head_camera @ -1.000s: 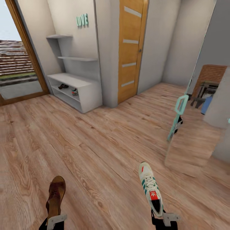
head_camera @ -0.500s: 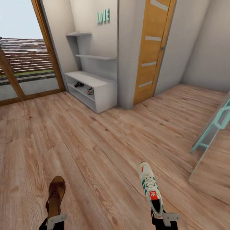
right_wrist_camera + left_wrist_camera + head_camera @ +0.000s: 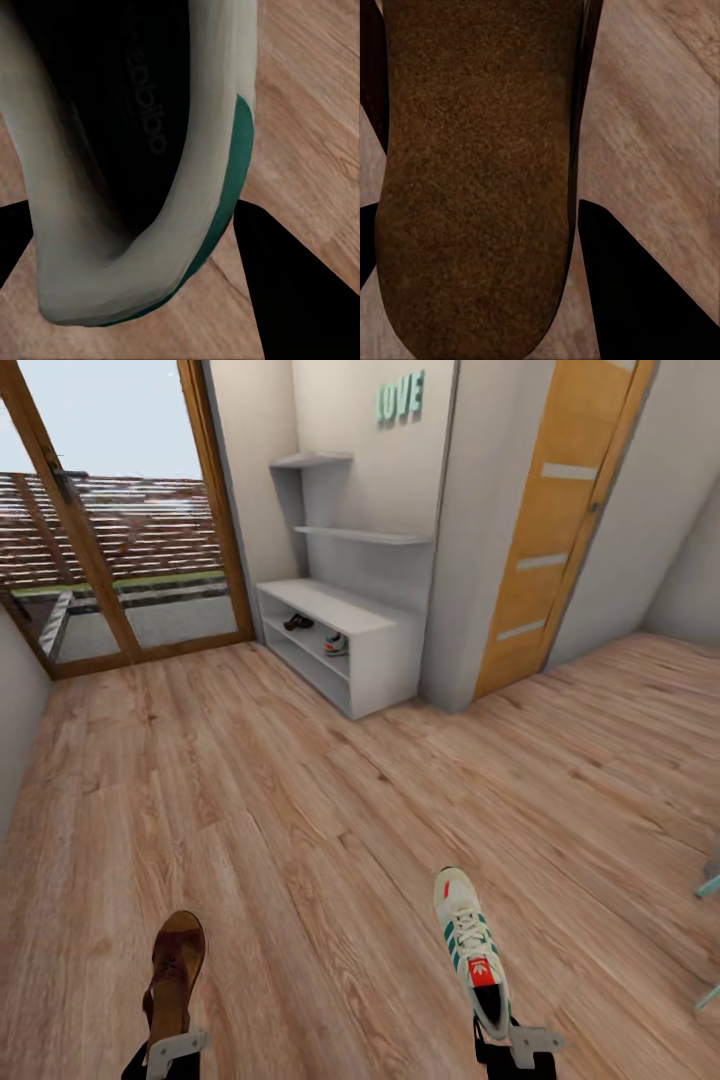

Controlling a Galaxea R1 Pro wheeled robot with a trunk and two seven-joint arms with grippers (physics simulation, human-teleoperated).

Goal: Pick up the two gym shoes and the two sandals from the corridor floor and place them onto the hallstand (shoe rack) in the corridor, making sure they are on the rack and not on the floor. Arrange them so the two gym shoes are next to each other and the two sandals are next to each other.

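Meanwhile the whole scene has swung sideways across the head view compared with a second ago, which reads as the robot's base or head turning leftward rather than anything in the room moving. The wide, low, pale-grey hallstand with its flat bench top and open shelves (image 3: pixel 375 635) now sits nearer the middle of the view, the glazed wooden-framed door (image 3: pixel 110 530) has opened up at the left, and the orange wooden door (image 3: pixel 560 530) has slid toward the right.

Both loads keep the same place in the picture throughout. The left gripper (image 3: pixel 172 1052) is clamped on the heel end of a dark brown leather sandal with a tan footbed (image 3: pixel 175 970); its wrist view shows the fuzzy brown sole (image 3: pixel 472 180) close up between the dark fingers. The right gripper (image 3: pixel 515 1045) is closed on the heel of a cream-white gym shoe with green stripes and a red-orange tongue label (image 3: pixel 470 945), whose collar (image 3: pixel 180 225) shows in its wrist view.

On the rack's upper shelf another dark sandal (image 3: pixel 298 622) and another striped sneaker (image 3: pixel 336 644) already rest, a little apart.

So half the job looks done, and the turn seems to line the robot up for the drive across the brown wood-plank floor (image 3: pixel 330 810), still well short of the rack.
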